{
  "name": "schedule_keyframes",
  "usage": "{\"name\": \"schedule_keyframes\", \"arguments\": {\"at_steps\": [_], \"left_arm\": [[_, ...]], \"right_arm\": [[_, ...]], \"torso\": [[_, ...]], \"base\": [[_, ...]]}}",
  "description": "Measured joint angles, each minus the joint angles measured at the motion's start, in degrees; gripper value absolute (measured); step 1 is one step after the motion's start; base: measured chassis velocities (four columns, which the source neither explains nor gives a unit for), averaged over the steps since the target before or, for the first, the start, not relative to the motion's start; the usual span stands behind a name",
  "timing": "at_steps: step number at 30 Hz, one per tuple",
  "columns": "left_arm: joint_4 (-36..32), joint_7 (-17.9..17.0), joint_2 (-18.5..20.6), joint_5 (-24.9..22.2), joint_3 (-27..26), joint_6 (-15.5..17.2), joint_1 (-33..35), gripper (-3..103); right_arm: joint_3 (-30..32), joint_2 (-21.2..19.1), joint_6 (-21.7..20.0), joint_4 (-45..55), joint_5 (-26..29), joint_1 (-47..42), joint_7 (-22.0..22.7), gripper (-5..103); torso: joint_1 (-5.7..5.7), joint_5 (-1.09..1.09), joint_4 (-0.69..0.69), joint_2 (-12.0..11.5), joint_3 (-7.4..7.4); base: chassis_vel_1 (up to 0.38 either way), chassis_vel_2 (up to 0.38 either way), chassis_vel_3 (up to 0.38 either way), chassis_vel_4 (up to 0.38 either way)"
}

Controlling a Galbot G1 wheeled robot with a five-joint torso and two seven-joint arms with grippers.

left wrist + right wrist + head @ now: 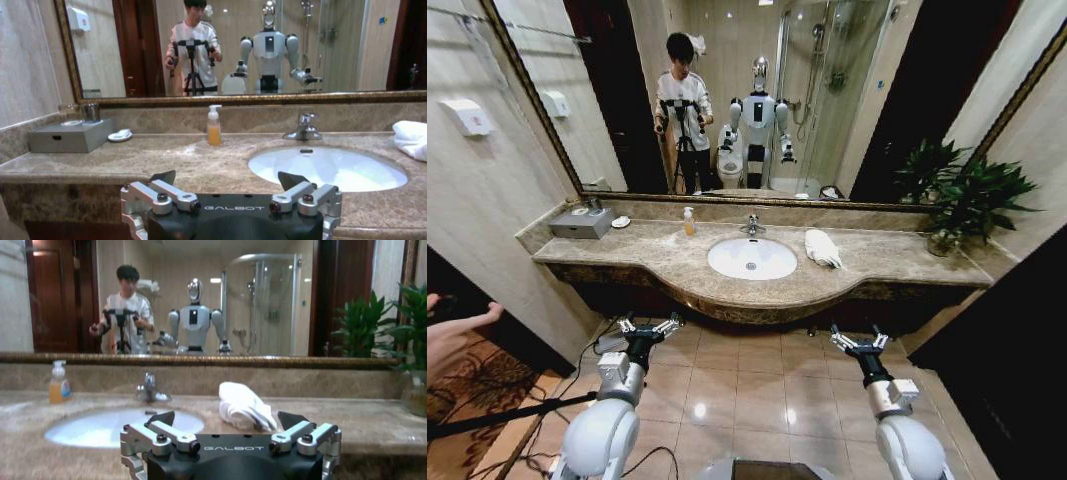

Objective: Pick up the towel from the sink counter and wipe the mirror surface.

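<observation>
The white towel (822,247) lies as a thick wad on the sink counter (627,258), just right of the oval basin (751,258); the right wrist view has the towel (245,406) ahead of my right gripper (227,421). Behind the counter hangs the wide mirror (757,90) in its dark gold frame, reflecting me. Both arms reach forward in front of the counter, above the floor. My left gripper (649,327) is open and holds nothing. My right gripper (859,341) is open too, higher than the towel and in front of it.
A soap bottle (689,221), a chrome tap (752,225), a grey box (581,222) and a small white dish (620,222) stand on the counter. Potted plants (972,195) fill the right end. A person's hand (452,330) reaches in at left. Cables (517,412) cross the tiled floor.
</observation>
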Motion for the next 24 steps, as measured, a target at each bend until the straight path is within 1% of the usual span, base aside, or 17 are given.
{"name": "schedule_keyframes", "arguments": {"at_steps": [4, 6, 8, 10, 13, 14, 16, 17, 20, 24], "left_arm": [[0.0, 0.0, 0.0, 0.0, 0.0, 0.0, -0.01, 100], [0.0, 0.0, 0.0, 0.0, 0.0, 0.0, 0.0, 100], [0.0, 0.0, 0.0, 0.0, 0.0, 0.0, 0.01, 100], [0.0, 0.0, 0.0, 0.0, 0.0, 0.0, 0.01, 100], [0.0, 0.0, 0.0, 0.0, 0.0, 0.0, 0.02, 100], [0.0, 0.0, 0.0, 0.0, 0.0, 0.0, 0.02, 100], [0.0, 0.0, 0.0, 0.0, 0.0, 0.0, 0.02, 100], [0.0, 0.0, 0.0, 0.0, 0.0, 0.0, 0.02, 100], [0.0, 0.0, 0.0, 0.0, 0.0, 0.0, 0.01, 100], [0.0, 0.0, 0.0, 0.0, 0.0, 0.0, 0.01, 100]], "right_arm": [[0.66, 1.34, 1.94, 1.02, 0.42, 1.27, -3.21, 100], [0.68, 1.55, 1.86, 1.59, 0.51, 1.44, -3.55, 100], [0.76, 2.0, -0.11, 3.18, 0.06, 1.81, -3.28, 100], [0.82, 2.08, -0.73, 3.56, -0.08, 1.91, -3.18, 100], [1.05, 2.32, -3.65, 5.26, -0.38, 1.89, -2.66, 100], [1.05, 2.32, -3.65, 5.26, -0.38, 1.89, -2.66, 100], [0.73, 2.46, -5.86, 6.6, 0.02, 1.35, -2.28, 100], [0.73, 2.46, -5.86, 6.6, 0.02, 1.35, -2.28, 100], [0.29, 2.51, -7.62, 8.12, 0.05, 0.93, -2.11, 100], [-0.07, 2.48, -7.66, 8.62, -0.39, 0.82, -0.89, 100]], "torso": [[0.02, 0.01, 0.0, -0.01, 0.0], [0.01, 0.0, 0.0, -0.01, 0.0], [-0.04, 0.0, 0.0, 0.0, -0.01], [-0.05, 0.0, 0.0, 0.01, -0.02], [-0.05, 0.0, 0.0, 0.01, -0.02], [-0.05, 0.0, 0.0, 0.01, -0.02], [-0.05, 0.0, -0.01, 0.01, -0.01], [-0.05, 0.0, -0.01, 0.01, -0.01], [-0.04, 0.0, 0.0, 0.01, -0.01], [-0.04, 0.0, -0.01, 0.01, -0.02]], "base": [[-0.033, 0.028, 0.019, -0.018], [0.0, 0.0, 0.0, 0.0], [0.0, 0.0, 0.0, 0.0], [0.0, 0.0, 0.0, 0.0], [0.0, 0.0, 0.0, 0.0], [0.0, 0.0, 0.0, 0.0], [0.0, 0.0, 0.0, 0.0], [0.0, 0.0, 0.0, 0.0], [0.0, 0.0, 0.0, 0.0], [0.0, 0.0, 0.0, 0.0]]}}
